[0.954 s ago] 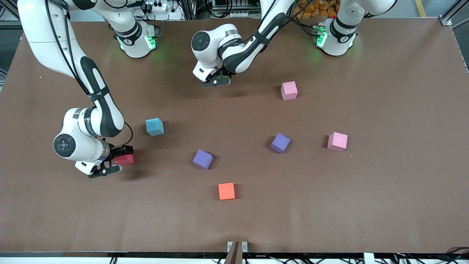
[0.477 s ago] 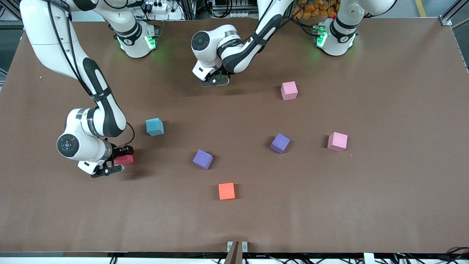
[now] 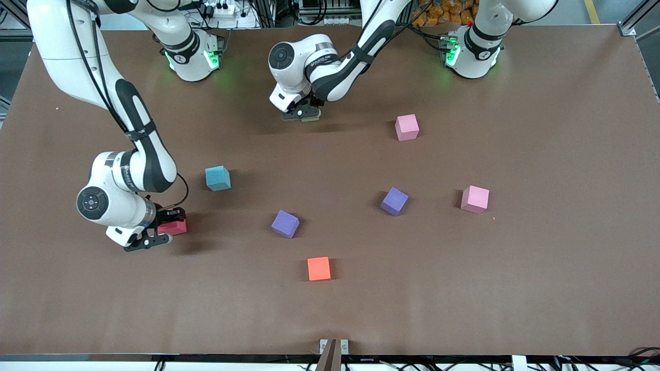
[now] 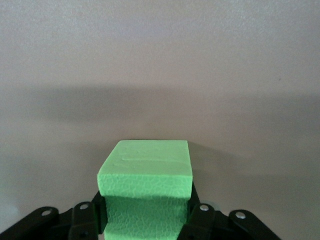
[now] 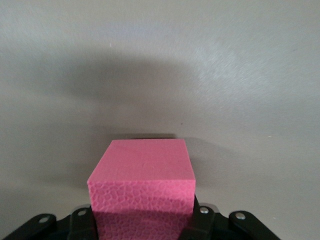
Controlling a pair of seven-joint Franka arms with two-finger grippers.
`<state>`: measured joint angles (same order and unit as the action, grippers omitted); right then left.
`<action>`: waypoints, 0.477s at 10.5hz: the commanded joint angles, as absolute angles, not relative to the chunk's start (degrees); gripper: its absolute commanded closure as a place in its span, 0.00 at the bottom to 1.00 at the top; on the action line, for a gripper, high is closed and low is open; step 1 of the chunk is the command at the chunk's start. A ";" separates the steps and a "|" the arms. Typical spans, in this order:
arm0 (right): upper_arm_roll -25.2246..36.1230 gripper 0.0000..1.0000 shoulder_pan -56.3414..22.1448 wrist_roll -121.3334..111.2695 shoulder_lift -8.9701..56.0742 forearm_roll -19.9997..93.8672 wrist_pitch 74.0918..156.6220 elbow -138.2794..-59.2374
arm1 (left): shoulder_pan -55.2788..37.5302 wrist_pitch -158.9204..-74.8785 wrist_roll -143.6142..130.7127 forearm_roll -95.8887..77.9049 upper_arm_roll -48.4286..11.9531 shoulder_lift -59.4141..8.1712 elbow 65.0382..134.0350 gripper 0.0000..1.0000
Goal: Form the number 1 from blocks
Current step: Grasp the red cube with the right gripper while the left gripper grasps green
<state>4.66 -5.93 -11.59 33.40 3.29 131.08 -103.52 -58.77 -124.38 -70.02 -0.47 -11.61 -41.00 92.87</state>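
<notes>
My left gripper [image 3: 301, 114] is low at the table between the two arm bases, shut on the green block [image 4: 145, 170], whose sides dent under the fingers [image 4: 200, 220]. My right gripper [image 3: 164, 230] is low at the right arm's end of the table, shut on the red block [image 3: 175, 227], which fills the space between its fingers [image 5: 202, 220]. The other blocks lie loose on the brown table [image 3: 541, 268]: light blue [image 3: 217, 178], two purple [image 3: 285, 223] [image 3: 394, 201], two pink [image 3: 407, 127] [image 3: 475, 199] and orange [image 3: 318, 268].
The two arm bases [image 3: 193, 56] [image 3: 472, 51] stand along the table's edge farthest from the front camera. A small bracket [image 3: 333, 348] sits at the edge nearest that camera.
Both grippers have closed on their blocks, the left on the green one and the right on the red one. Both hands shifted only slightly.
</notes>
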 commanded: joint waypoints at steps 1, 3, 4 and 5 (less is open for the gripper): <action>5.27 0.50 -6.85 -6.01 27.27 3.96 130.08 -104.94 | -58.19 -124.63 -65.17 2.02 -11.34 -39.55 92.99 1.00; 5.27 0.49 -7.56 -0.55 24.10 3.96 130.17 -105.73 | -56.35 -124.98 -57.77 2.02 -11.34 -39.38 92.82 1.00; 5.19 0.49 -7.82 1.56 23.21 3.96 130.08 -105.73 | -55.55 -126.55 -57.31 1.85 -11.34 -39.46 92.73 1.00; 5.19 0.49 -8.95 4.37 22.68 3.96 129.90 -105.73 | -54.15 -127.08 -57.39 1.41 -11.34 -39.81 92.38 1.00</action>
<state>4.74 -7.30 0.46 25.11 3.33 129.78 -103.50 -55.90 -126.11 -58.53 0.92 -11.11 -40.42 92.14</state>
